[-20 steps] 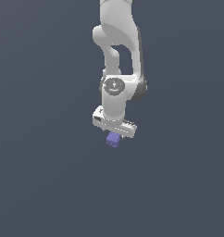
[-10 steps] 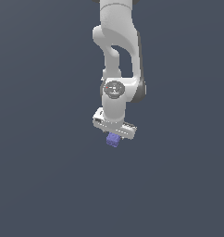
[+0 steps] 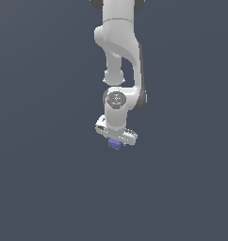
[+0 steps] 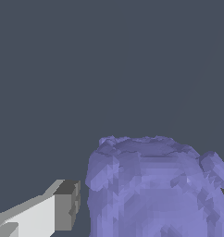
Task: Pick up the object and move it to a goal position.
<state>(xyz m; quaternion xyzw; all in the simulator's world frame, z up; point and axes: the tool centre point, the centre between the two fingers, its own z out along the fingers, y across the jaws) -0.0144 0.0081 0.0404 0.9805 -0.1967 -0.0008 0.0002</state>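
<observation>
Small purple-blue object [image 3: 114, 144] with matte, lumpy-looking faces, resting on the ground just under the white claw [image 3: 115, 142], low in the middle of the exterior view. Apparently not yet clamped between the grey-tipped fingers [image 4: 66, 205], though only one finger shows clearly in the wrist view, close beside the purple-blue bulk [image 4: 155, 190]. No goal marker and no counter visible anywhere against the flat dark backdrop. Best to finish lining up and close the fingers on the object first, then lift and carry smoothly without wrist twists, and delay any release until settled at the goal.
</observation>
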